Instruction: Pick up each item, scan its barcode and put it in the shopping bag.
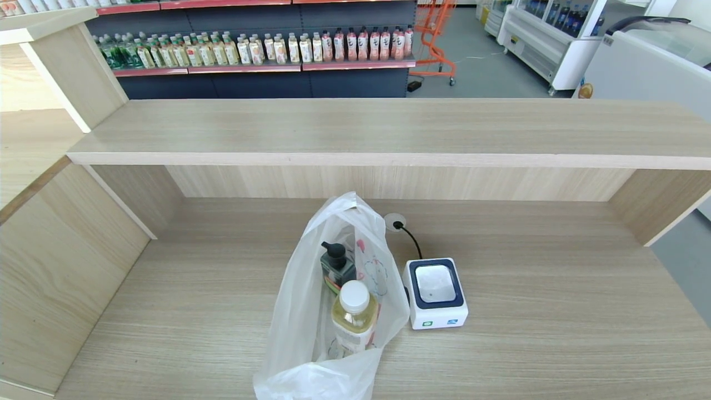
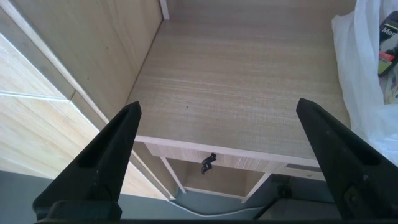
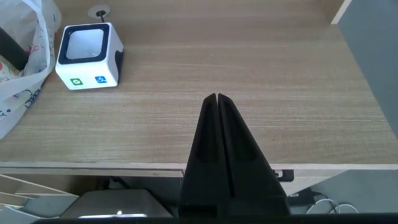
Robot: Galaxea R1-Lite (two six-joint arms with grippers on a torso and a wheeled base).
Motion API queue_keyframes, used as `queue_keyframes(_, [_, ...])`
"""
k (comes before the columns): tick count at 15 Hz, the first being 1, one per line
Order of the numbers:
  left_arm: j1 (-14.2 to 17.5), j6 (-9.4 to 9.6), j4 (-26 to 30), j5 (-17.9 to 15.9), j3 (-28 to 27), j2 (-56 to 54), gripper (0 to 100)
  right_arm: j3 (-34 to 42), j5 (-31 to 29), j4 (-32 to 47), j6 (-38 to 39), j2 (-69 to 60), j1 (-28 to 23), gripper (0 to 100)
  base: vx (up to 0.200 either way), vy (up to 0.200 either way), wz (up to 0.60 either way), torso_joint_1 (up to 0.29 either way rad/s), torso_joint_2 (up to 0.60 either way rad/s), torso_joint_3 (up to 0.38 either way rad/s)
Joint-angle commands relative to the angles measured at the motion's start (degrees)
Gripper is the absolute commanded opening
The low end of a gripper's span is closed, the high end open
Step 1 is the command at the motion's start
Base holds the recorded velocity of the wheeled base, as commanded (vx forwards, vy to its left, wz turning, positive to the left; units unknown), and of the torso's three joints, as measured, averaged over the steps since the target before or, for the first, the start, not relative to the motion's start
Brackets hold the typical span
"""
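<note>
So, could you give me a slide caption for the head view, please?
Shopping bag on the wooden counter holds a pump bottle and a white-capped bottle; barcode scanner stands beside it.

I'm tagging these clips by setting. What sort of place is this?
Most likely a shop checkout: a barcode scanner sits on the wooden counter beside a shopping bag, with shelves of bottled drinks behind.
</note>
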Motion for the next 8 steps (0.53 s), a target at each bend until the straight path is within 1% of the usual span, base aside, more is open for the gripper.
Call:
queue_keyframes(1, [0.0,0.07,0.0,0.0,0.0,0.0,100,0.0,0.0,0.0,0.0,0.2,0.0,0,0.000,0.000,0.00,0.000,0.00,0.000])
queue_keyframes(8, [0.0,-0.02,0.0,0.0,0.0,0.0,100,0.0,0.0,0.0,-0.2,0.2,0.0,0,0.000,0.000,0.00,0.000,0.00,0.000])
